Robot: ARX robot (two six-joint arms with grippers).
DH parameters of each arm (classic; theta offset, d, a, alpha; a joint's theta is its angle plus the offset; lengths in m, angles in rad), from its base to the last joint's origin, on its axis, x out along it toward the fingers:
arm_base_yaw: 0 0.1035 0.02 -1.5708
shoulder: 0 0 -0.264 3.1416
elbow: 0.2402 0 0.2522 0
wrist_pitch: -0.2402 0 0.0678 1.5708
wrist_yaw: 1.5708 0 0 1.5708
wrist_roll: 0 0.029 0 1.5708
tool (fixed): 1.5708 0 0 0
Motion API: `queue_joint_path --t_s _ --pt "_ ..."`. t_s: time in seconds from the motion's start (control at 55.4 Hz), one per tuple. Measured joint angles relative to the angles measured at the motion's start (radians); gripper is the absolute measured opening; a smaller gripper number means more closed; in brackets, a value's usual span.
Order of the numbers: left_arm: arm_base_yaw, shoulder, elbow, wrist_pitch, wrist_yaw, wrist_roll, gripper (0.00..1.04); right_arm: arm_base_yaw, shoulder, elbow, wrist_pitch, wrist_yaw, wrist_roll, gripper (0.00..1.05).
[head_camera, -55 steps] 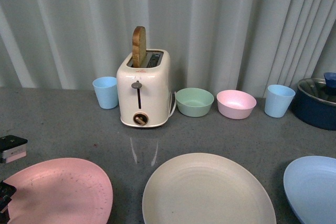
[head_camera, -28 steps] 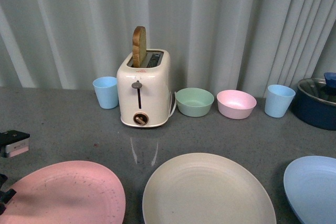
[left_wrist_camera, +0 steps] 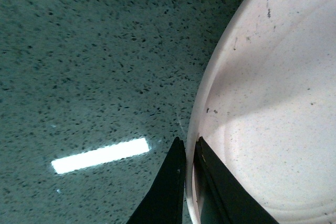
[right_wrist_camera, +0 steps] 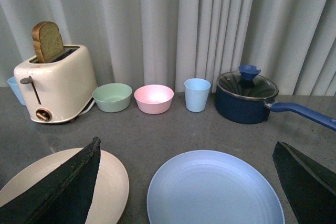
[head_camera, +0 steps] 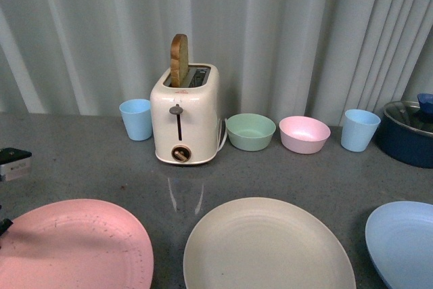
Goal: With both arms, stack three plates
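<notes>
The pink plate (head_camera: 71,245) is at the front left, tilted, its left rim pinched in my left gripper (left_wrist_camera: 189,148), which is shut on it; the plate fills the right half of the left wrist view (left_wrist_camera: 273,108). The left arm shows only at the front view's left edge. The cream plate (head_camera: 267,245) lies flat at the front middle and also shows in the right wrist view (right_wrist_camera: 113,179). The light blue plate (head_camera: 402,238) lies at the front right. My right gripper (right_wrist_camera: 191,182) is open, its fingers (right_wrist_camera: 68,187) wide apart above the blue plate (right_wrist_camera: 212,190).
At the back stand a cream toaster (head_camera: 185,116) with a bread slice, two light blue cups (head_camera: 136,118) (head_camera: 358,129), a green bowl (head_camera: 250,131), a pink bowl (head_camera: 304,133) and a dark blue lidded pot (right_wrist_camera: 245,97) with its handle pointing right. The countertop (head_camera: 88,160) is grey speckled stone.
The pink plate has lifted and shifted in my left gripper: it slid right, then its far rim rose and it moved back left. The other plates have not moved.
</notes>
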Motion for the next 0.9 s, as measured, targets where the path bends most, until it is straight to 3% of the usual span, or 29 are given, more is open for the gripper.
queue_joint_path --t_s 0.235,0.47,0.686,0.903 --pt "0.03 -0.049 0.094 -0.115 -0.006 0.011 0.03 0.0 0.0 0.0 0.0 0.0 0.0 0.97" --pt "0.016 -0.058 0.219 -0.264 0.078 -0.089 0.03 0.0 0.0 0.0 0.0 0.0 0.0 0.97" --pt "-0.069 -0.072 0.289 -0.337 0.162 -0.219 0.03 0.0 0.0 0.0 0.0 0.0 0.0 0.97" --pt "-0.208 -0.089 0.259 -0.303 0.233 -0.352 0.03 0.0 0.0 0.0 0.0 0.0 0.0 0.97"
